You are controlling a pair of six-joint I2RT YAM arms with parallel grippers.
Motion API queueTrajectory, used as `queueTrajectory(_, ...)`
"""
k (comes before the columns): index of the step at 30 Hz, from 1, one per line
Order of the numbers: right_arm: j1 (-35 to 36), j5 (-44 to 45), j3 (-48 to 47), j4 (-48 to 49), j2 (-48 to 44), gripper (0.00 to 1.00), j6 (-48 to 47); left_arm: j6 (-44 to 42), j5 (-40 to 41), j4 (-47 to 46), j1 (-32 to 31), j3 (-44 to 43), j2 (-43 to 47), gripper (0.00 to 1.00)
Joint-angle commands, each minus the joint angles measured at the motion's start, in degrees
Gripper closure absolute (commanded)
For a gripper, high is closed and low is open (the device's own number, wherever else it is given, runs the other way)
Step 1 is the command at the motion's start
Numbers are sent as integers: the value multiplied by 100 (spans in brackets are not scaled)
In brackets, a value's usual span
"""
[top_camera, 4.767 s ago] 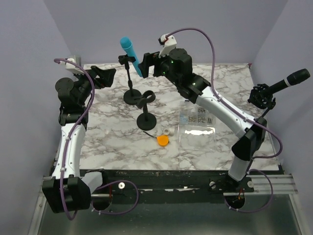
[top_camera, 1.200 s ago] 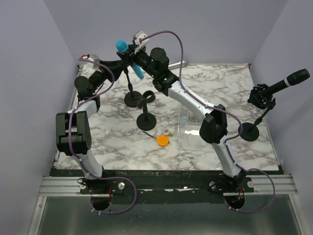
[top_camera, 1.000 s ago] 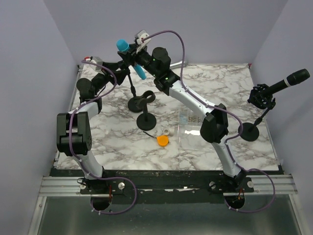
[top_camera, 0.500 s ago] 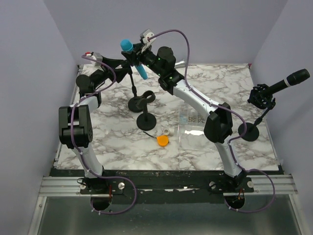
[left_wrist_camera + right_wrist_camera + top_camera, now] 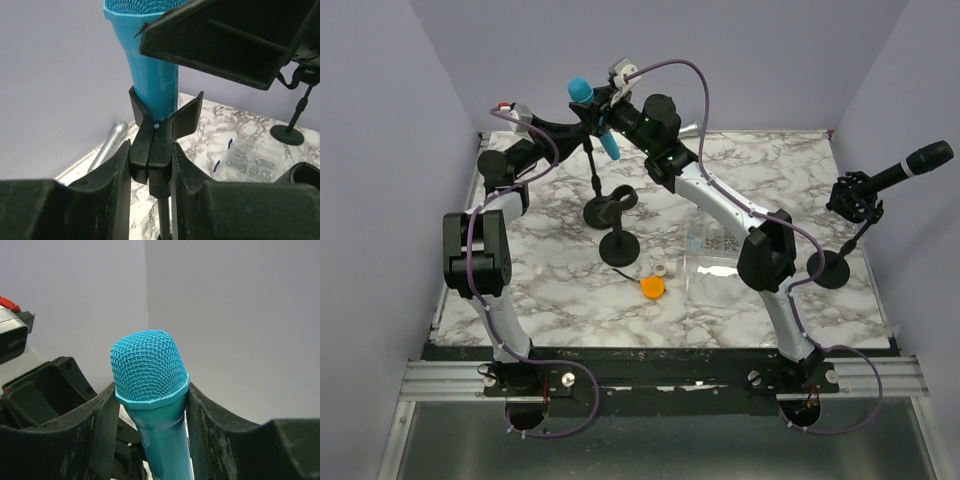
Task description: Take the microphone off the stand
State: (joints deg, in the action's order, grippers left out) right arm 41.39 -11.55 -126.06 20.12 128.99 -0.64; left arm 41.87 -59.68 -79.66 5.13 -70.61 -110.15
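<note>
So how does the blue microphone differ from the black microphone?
The blue microphone is turquoise; the black microphone is black. The blue one is gripped by the right end effector; the black one stands untouched on the far right. Both sit in stand clips.

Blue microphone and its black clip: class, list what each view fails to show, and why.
- Left wrist view: blue mesh-headed microphone, head cut by the top edge and a black finger of the right gripper.
- Right wrist view: its lower end, cut off by the bottom edge.
- Top view: black plastic clip, can't be made out at the grippers' black fingers.
</note>
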Motion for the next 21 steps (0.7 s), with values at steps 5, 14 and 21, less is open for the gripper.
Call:
queueTrajectory(5, -21, -40, -334, 240, -301, 99, -168, -1077, 216, 541, 6, 654, 333, 100)
queueTrajectory(14, -18, 1078, 1034, 712, -1715, 99, -601, -1273, 391, 1135, -12, 698, 539, 99)
queueTrajectory(21, -553, 1476, 2173, 369, -2602, 99, -342, -1024, 487, 1334, -46, 839, 948, 41)
